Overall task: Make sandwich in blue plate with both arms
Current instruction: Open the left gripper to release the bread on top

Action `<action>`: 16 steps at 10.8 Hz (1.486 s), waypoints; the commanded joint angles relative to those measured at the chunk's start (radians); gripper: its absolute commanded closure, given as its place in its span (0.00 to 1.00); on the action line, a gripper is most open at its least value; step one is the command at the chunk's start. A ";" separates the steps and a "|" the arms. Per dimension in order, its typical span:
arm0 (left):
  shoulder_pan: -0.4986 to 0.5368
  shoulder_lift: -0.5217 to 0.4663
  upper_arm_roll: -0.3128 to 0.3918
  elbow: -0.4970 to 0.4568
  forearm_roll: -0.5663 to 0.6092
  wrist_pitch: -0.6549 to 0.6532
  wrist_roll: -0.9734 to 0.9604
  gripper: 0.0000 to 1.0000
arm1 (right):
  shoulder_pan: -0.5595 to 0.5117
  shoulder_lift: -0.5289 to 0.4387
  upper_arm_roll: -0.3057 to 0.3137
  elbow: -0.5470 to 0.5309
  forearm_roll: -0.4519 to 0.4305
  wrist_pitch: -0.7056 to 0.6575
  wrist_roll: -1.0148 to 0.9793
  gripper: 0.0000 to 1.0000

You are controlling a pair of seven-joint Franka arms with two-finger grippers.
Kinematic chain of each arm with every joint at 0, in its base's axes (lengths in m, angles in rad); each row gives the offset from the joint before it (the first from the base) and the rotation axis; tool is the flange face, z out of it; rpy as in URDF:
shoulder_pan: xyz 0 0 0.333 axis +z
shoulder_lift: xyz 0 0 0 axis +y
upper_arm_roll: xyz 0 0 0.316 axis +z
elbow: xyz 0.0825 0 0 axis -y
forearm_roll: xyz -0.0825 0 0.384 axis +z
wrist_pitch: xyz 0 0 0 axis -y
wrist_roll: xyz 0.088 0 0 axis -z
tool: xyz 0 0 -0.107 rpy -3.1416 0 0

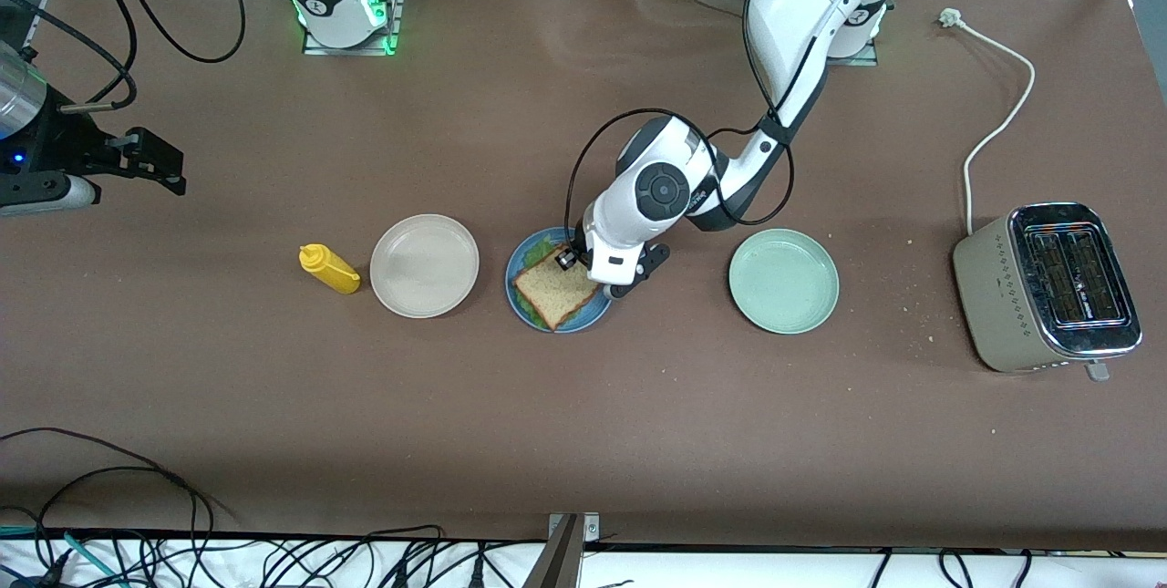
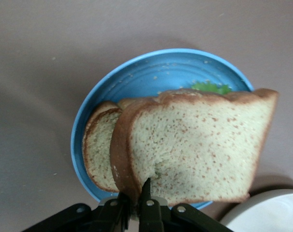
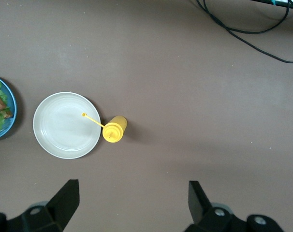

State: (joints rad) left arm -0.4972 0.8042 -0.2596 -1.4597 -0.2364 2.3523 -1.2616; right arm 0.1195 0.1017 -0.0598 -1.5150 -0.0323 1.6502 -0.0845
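2 slices in play: top bread slice (image 2: 199, 145) clamped in left gripper (image 2: 135, 191), held over blue plate (image 2: 151, 77) for stacking onto lettuce (image 2: 212, 87). Right gripper (image 3: 132, 198) spread apart, waiting over table (image 3: 195, 87).

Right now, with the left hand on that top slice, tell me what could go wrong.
1. The left hand pinches only one edge of the top slice, so the soft bread may tear or sag when released.
2. The slice sits askew of the bottom slice and lettuce, so it could land off-centre on the blue plate.
3. The right hand waits open over the table, too distant to steady anything.
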 commanded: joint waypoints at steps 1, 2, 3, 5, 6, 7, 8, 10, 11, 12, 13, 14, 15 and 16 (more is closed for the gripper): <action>0.005 -0.014 -0.001 -0.025 -0.017 -0.034 -0.016 0.33 | -0.004 0.010 0.002 0.024 -0.006 -0.004 0.000 0.00; 0.005 -0.014 0.000 -0.019 -0.015 -0.034 -0.028 0.06 | -0.004 0.010 0.002 0.022 -0.005 -0.004 0.000 0.00; 0.005 -0.016 -0.001 -0.018 -0.015 -0.034 -0.028 0.00 | -0.004 0.010 0.002 0.024 -0.006 -0.004 0.000 0.00; 0.012 -0.023 -0.001 -0.015 -0.017 -0.060 -0.039 0.00 | -0.004 0.010 0.002 0.024 -0.005 -0.004 0.000 0.00; 0.026 -0.034 -0.006 -0.004 -0.017 -0.120 -0.041 0.00 | -0.004 0.010 0.000 0.022 -0.005 -0.004 0.000 0.00; 0.040 -0.054 -0.009 0.010 -0.015 -0.183 -0.039 0.00 | -0.004 0.010 0.002 0.022 -0.005 -0.004 0.000 0.00; 0.063 -0.089 -0.009 0.019 -0.015 -0.243 -0.035 0.00 | -0.004 0.010 0.000 0.022 -0.005 -0.004 0.000 0.00; 0.104 -0.181 -0.009 0.019 -0.008 -0.347 -0.029 0.00 | -0.004 0.010 0.002 0.022 -0.005 -0.004 0.000 0.00; 0.147 -0.235 -0.009 0.019 -0.001 -0.417 -0.025 0.00 | -0.004 0.010 0.002 0.022 -0.006 -0.004 0.000 0.00; 0.187 -0.285 -0.009 0.019 -0.001 -0.488 0.016 0.00 | -0.004 0.010 0.002 0.022 -0.005 -0.004 0.000 0.00; 0.231 -0.333 -0.003 0.019 0.002 -0.561 0.065 0.00 | -0.004 0.010 0.002 0.022 -0.006 -0.004 0.000 0.00; 0.274 -0.368 0.005 0.019 0.023 -0.649 0.129 0.00 | -0.004 0.010 0.000 0.024 -0.005 -0.004 0.000 0.00; 0.322 -0.410 0.002 0.019 0.098 -0.698 0.201 0.00 | -0.004 0.010 0.000 0.022 -0.005 -0.004 0.000 0.00; 0.360 -0.430 0.003 0.018 0.164 -0.728 0.276 0.00 | -0.004 0.010 0.002 0.022 -0.005 -0.004 0.000 0.00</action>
State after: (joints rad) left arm -0.2182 0.4528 -0.2535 -1.4067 -0.1875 1.6992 -1.1373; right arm 0.1190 0.1039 -0.0621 -1.5146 -0.0323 1.6511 -0.0845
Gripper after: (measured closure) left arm 0.000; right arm 0.000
